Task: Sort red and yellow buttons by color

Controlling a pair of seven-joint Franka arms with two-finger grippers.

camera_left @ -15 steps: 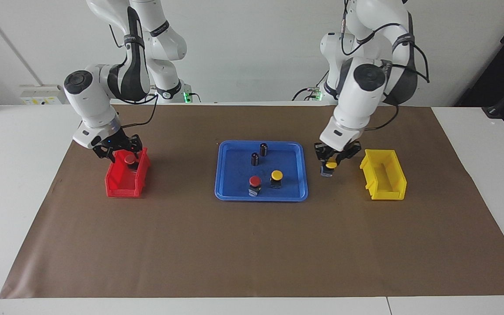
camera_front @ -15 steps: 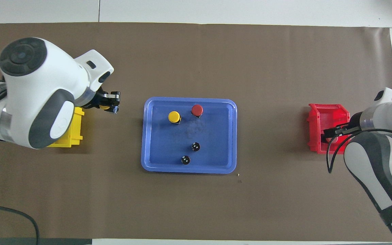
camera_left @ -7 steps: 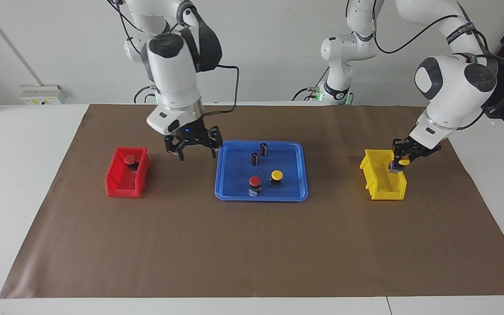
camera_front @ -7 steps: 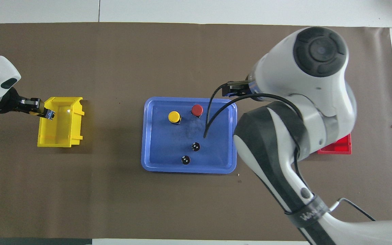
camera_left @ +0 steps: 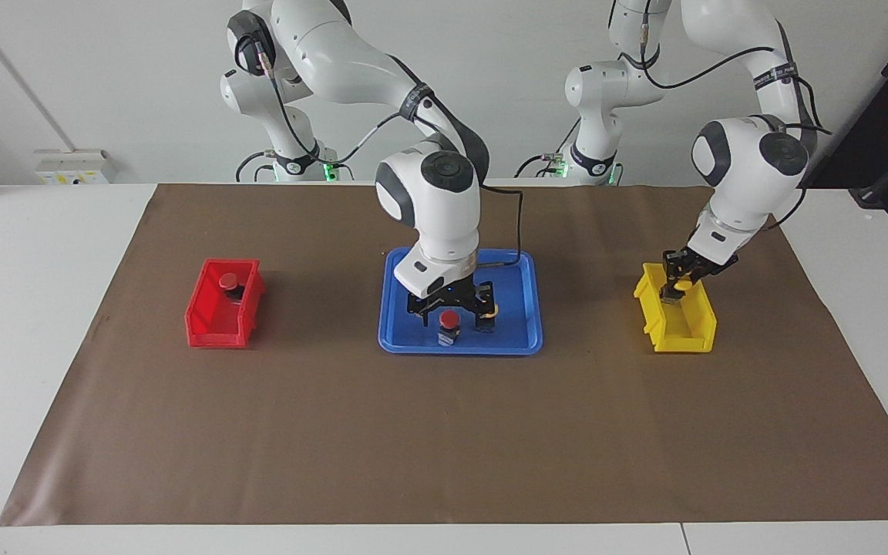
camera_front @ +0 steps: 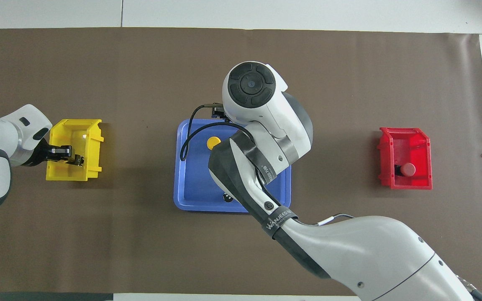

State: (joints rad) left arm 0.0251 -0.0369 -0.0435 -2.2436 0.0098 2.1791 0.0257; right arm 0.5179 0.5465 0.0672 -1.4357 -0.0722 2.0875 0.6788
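Note:
My right gripper (camera_left: pixel 448 307) is open and hangs low over the blue tray (camera_left: pixel 398 343), its fingers either side of a red button (camera_left: pixel 450 318). A yellow button (camera_left: pixel 492 311) stands beside it, partly hidden by a finger; it also shows in the overhead view (camera_front: pixel 212 143). My left gripper (camera_left: pixel 676 284) is shut on the other yellow button (camera_left: pixel 685 285), held in the mouth of the yellow bin (camera_left: pixel 675 333). The other red button (camera_left: pixel 228 281) lies in the red bin (camera_left: pixel 213 324). In the overhead view my right arm hides the tray's red button.
The red bin (camera_front: pixel 385 159) sits at the right arm's end of the brown mat, the yellow bin (camera_front: pixel 78 173) at the left arm's end. One small dark cylinder (camera_front: pixel 226 197) peeks out in the tray (camera_front: pixel 180 167), nearer to the robots than the buttons.
My right gripper has moved from beside the tray to over the red button in it. My left gripper has carried the yellow button from the bin's outer edge to over its inside.

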